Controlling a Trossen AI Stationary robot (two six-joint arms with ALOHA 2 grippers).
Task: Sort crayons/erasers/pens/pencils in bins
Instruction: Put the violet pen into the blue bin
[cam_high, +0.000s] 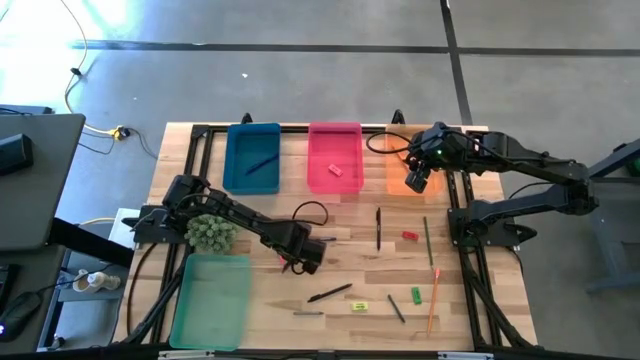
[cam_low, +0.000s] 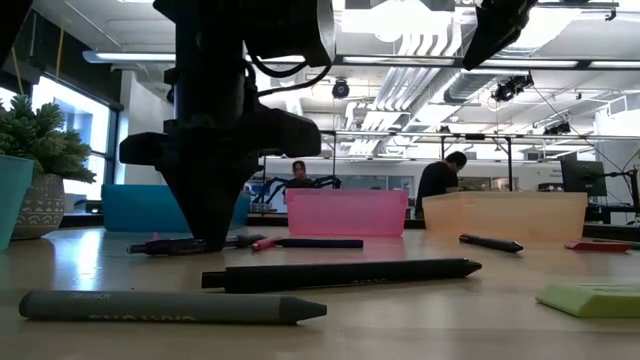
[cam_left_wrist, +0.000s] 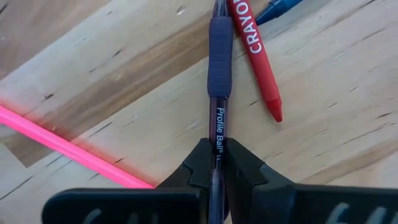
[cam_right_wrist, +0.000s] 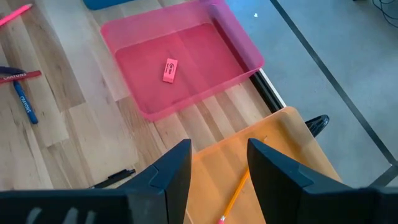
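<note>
Two dark fingers of the left gripper (cam_left_wrist: 214, 163) clench a purple pen (cam_left_wrist: 219, 74) lying on the table (cam_high: 350, 270) at the high view's centre, beside a red crayon (cam_left_wrist: 258, 56). Farther back, upper right, the right gripper (cam_right_wrist: 217, 165) hangs open over the orange bin (cam_right_wrist: 273, 155), a pencil (cam_right_wrist: 235, 194) inside.

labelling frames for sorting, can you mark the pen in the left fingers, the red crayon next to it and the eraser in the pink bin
slim purple plastic pen (cam_left_wrist: 219, 65), left wrist view, on its rubber grip
short red wax crayon (cam_left_wrist: 258, 59), left wrist view, on its wrapper
small pink block eraser (cam_right_wrist: 170, 70), right wrist view, on its top face
</note>
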